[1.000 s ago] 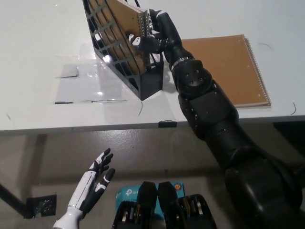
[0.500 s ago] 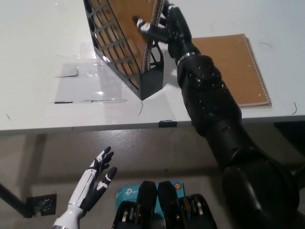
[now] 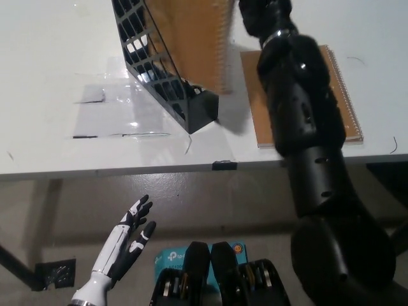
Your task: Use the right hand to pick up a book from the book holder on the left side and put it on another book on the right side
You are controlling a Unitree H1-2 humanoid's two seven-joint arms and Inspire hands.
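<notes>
My black right hand [image 3: 258, 14] is at the top edge of the head view, partly cut off, shut on the spiral side of a brown notebook [image 3: 194, 38]. The notebook hangs upright, lifted above the black mesh book holder [image 3: 159, 73], with its lower corner just over the holder's front end. A second brown spiral notebook [image 3: 341, 95] lies flat on the white table [image 3: 57, 57] to the right, partly hidden by my right arm. My white left hand [image 3: 124, 245] rests open at the lower left, just in front of the table's edge.
Clear tape patches [image 3: 105, 111] lie on the table left of the holder. A small black clip [image 3: 224, 166] sits on the table's front edge. A blue box [image 3: 171, 256] lies on the floor below.
My right hand has risen and moved right, pulling the notebook up out of the holder. The holder and the flat notebook have stayed put, and the left hand has barely moved.
</notes>
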